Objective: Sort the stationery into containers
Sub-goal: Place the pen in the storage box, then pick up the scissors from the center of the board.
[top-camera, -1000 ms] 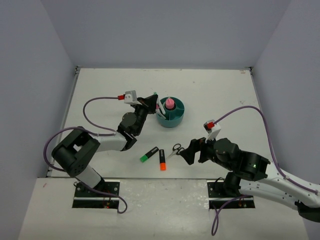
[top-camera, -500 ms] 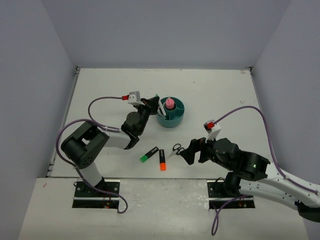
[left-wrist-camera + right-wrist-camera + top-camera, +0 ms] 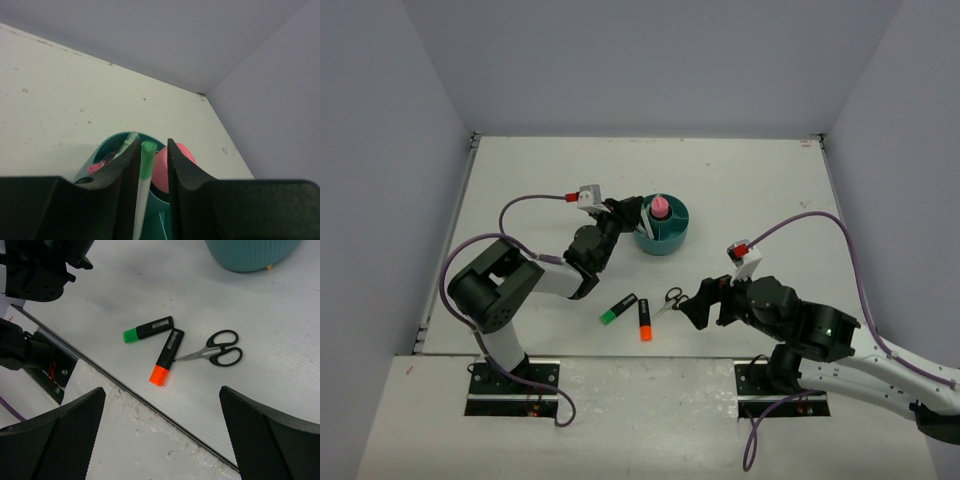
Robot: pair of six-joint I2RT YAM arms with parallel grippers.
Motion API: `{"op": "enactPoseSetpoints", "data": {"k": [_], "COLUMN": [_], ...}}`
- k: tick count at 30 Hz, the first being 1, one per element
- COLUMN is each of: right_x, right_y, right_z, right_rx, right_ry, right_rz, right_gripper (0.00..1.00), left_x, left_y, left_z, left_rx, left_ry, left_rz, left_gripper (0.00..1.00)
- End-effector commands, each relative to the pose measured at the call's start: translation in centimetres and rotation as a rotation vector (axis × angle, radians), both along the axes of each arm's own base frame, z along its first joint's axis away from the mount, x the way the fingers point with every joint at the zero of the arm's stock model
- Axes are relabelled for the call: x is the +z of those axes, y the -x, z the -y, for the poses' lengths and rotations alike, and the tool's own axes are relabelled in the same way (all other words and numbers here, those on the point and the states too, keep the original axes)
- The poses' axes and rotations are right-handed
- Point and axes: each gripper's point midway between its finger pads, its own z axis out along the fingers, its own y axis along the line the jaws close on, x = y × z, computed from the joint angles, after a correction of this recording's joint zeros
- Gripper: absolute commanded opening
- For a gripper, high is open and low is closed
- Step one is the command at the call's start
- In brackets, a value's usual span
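Stationery, teal organizer (image 3: 661,234) and two arms on a white tabletop (image 3: 750,180).

- Organizer: round, stands toward the middle of the tabletop, just beside the left end effector (image 3: 628,212). A pink-capped glue stick (image 3: 660,207) stands upright in it; which compartment it occupies cannot be told.
- Green-tipped white pen (image 3: 146,165): upright between the left fingers (image 3: 127,192) over the organizer's rim (image 3: 107,147). In the left wrist view the fingers are parted only slightly. The pen lies against one of them, and a gap to the other shows the pink cap behind, so the pen is not clamped. Its lower end is hidden.
- Green highlighter (image 3: 618,309) and orange highlighter (image 3: 644,319): both lie flat near the front edge of the tabletop, close together — whether they touch cannot be told.
- Black-handled scissors (image 3: 671,298): flat and closed, with the blade tip at the orange highlighter's black barrel.
- Right end effector (image 3: 161,390): fingers spread wide, holding nothing, above the tabletop just beside the scissors — well apart from the organizer.
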Motion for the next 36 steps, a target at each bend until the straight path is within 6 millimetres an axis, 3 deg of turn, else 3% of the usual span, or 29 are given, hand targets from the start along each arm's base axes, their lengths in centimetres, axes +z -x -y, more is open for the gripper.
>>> {"op": "enactPoseSetpoints", "data": {"k": [1, 7, 10, 13, 14, 15, 18, 21, 22, 25, 29, 32, 34, 36], "right_x": [0.6, 0.5, 0.1, -0.5, -0.5, -0.7, -1.4, -2.3, -2.6, -2.7, -3.2, -4.2, -5.6, -7.5], "right_y": [-0.4, -0.4, -0.7, -1.0, -1.2, -1.2, -1.7, -2.2, -2.5, -2.9, -3.5, -4.0, -4.8, -6.7], "right_z": [-0.2, -0.5, -0.6, -1.1, -1.4, -1.6, -2.0, -2.5, -2.7, -3.5, -4.5, -4.4, -3.0, -0.2], "right_rx": [-0.016, -0.007, -0.016, -0.016, -0.016, -0.015, -0.035, -0.068, -0.077, -0.084, -0.097, -0.126, -0.209, -0.333], "right_ry": [-0.004, -0.006, 0.013, 0.048, 0.050, 0.061, 0.096, 0.123, 0.141, 0.156, 0.183, 0.220, 0.257, 0.288], "right_rz": [0.012, 0.006, 0.007, -0.002, -0.004, -0.007, -0.029, -0.060, -0.068, -0.087, -0.102, -0.110, -0.157, -0.238], "right_gripper": [0.99, 0.99, 0.99, 0.99, 0.99, 0.99, 0.99, 0.99, 0.99, 0.99, 0.99, 0.99, 0.92, 0.80], "left_x": [2.6, 2.4, 4.7, 6.0, 9.1, 10.0, 10.1, 12.5, 10.8, 10.1, 6.5, 5.1, 4.8, 5.0], "left_y": [0.9, 1.7, 2.6, 3.4, 3.8, 4.0, 4.8, 6.1, 7.1, 9.1, 12.4, 14.3, 15.8, 17.2], "left_z": [-0.6, -1.0, -1.2, -1.0, -1.1, -1.2, -1.8, -3.7, -5.0, -6.9, -9.9, -11.6, -12.4, -12.6], "left_rx": [-0.002, -0.012, -0.032, -0.026, -0.020, -0.013, 0.007, 0.038, 0.054, 0.075, 0.085, 0.081, 0.033, -0.040], "left_ry": [0.056, 0.042, 0.068, 0.033, 0.048, 0.038, -0.057, -0.079, -0.145, -0.172, -0.268, -0.341, -0.419, -0.476], "left_rz": [0.053, 0.045, 0.073, 0.029, 0.064, 0.059, -0.044, -0.111, -0.202, -0.300, -0.449, -0.511, -0.525, -0.509], "left_gripper": [0.31, 0.42, 0.50, 0.69, 0.75, 0.80, 0.99, 1.00, 1.00, 1.00, 1.00, 1.00, 1.00, 1.00]}}
